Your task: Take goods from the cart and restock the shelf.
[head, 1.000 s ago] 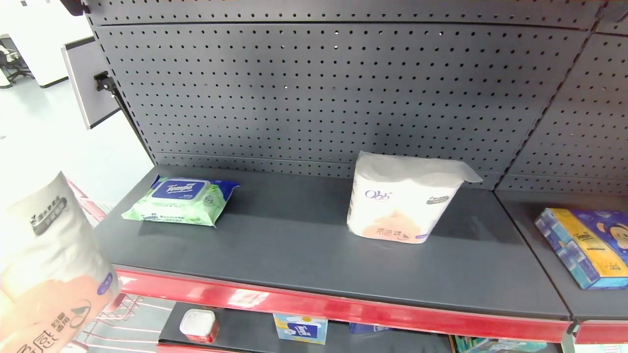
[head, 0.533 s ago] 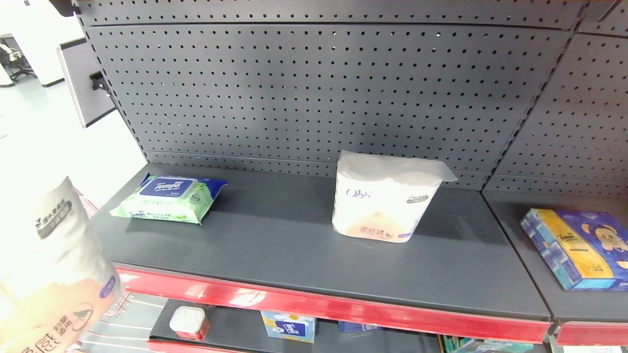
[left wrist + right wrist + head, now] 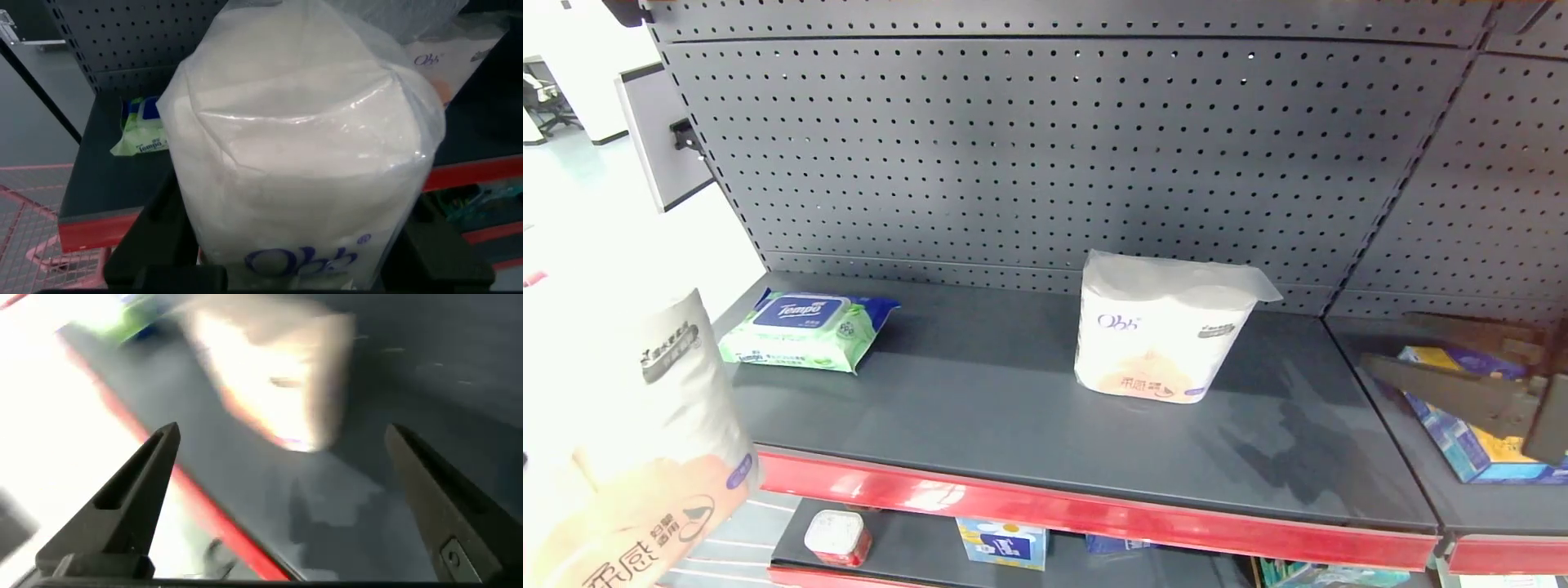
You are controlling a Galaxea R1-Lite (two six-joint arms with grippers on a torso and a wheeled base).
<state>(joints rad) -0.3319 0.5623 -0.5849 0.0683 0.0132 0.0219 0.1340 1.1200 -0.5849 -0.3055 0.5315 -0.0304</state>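
Grey pegboard (image 3: 1013, 163) backs the shelf deck (image 3: 980, 425), which is fronted by a red price rail (image 3: 1054, 510), and stock is grouped by product. The wet wipes pack (image 3: 805, 331) is laid flat at the deck's left end. The shelved toilet roll pack (image 3: 1164, 331) is stood upright right of centre, towards the back, so a wide bare stretch is left between the two. The held toilet roll pack (image 3: 302, 163), same print, is clamped upright between the fingers of the left gripper (image 3: 294, 261), low at the robot's left, in front of the rail's left end. The pink wire cart (image 3: 33, 220) is seen below. The pack is judged to be taken from the cart and staged for the deck. The upright hold is judged deliberate, base down to match the shelved pack, with the bare deck beside that pack the likely target. The right gripper (image 3: 282, 433) is spread wide with nothing between its fingers, at the deck's right end by the blue-and-yellow tissue multipack (image 3: 1462, 457); its purpose cannot be told. Risk: the soft film wrap could deform or slip under clamp load
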